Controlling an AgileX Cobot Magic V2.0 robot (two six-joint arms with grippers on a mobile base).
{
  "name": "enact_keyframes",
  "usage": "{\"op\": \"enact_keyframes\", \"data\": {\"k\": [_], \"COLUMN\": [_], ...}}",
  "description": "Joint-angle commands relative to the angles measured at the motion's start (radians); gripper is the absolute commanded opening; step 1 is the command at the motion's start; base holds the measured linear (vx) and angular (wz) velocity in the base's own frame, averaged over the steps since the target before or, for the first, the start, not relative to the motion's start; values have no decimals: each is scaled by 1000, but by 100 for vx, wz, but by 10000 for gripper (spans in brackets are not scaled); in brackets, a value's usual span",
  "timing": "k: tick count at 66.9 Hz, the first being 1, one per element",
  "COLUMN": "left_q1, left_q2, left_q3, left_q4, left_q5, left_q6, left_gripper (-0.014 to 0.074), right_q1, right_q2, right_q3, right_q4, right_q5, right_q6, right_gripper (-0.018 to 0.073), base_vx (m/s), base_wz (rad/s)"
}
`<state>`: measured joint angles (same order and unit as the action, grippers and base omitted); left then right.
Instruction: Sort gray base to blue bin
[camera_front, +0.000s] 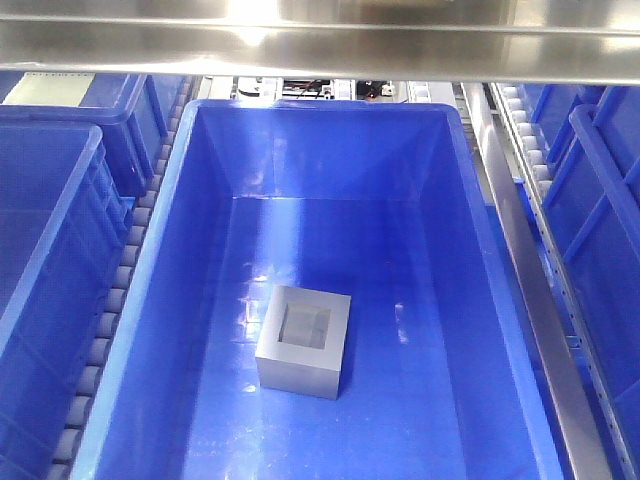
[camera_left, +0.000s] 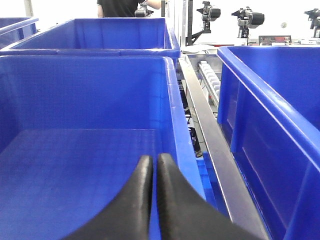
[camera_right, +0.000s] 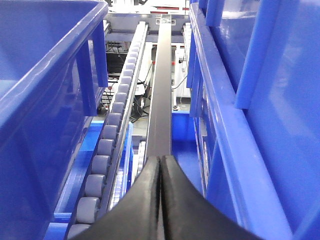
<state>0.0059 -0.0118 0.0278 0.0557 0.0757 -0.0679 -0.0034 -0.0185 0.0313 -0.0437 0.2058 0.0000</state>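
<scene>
One gray base (camera_front: 304, 341) lies on the floor of the blue bin (camera_front: 455, 250), near the front and a little left of centre, clear of every wall. It is a matte, cube-like block with flat sides, and the square recess in its top face points upward. Around it the bin's smooth, glossy walls taper down from a thick rim, and pale glare streaks the floor. A polished metal beam (camera_front: 320, 40) crosses above the far end of the bin.

To the left, past a row of gray rollers (camera_front: 110, 320), stand more blue bins (camera_front: 50, 240); to the right, past a steel rail (camera_front: 525, 270), stand others.

From the left wrist view, the left jaws (camera_left: 153, 165) are clenched, their black tips almost touching, over the smooth floor of a neighbouring bin (camera_left: 80, 165). Beyond its rim, camera mounts (camera_left: 245, 17) and what may be a person in dark clothing show faintly.

From the right wrist view, the right jaws (camera_right: 160, 165) are pressed together on nothing, above a dark rail (camera_right: 161, 95) running between two bins, with a roller track (camera_right: 117, 120) beside it.
</scene>
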Motion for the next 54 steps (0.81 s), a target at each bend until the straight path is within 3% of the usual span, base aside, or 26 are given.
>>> {"op": "enact_keyframes", "data": {"k": [1,54], "left_q1": [-6,-6], "left_q2": [-17,-16], "left_q3": [-12,-12], "left_q4": [-6,-6], "left_q5": [-65,-65], "left_q6": [-1,-1], "left_gripper": [-8,-8], "right_q1": [-2,-2], "right_q2": [-7,-7], "right_q3": [6,6], "right_q4": [-9,-9], "right_q5": [-79,-79], "right_q6": [-12,-12], "right_gripper": [-5,-5], "base_vx": [0,0], "base_wz": [0,0]}}
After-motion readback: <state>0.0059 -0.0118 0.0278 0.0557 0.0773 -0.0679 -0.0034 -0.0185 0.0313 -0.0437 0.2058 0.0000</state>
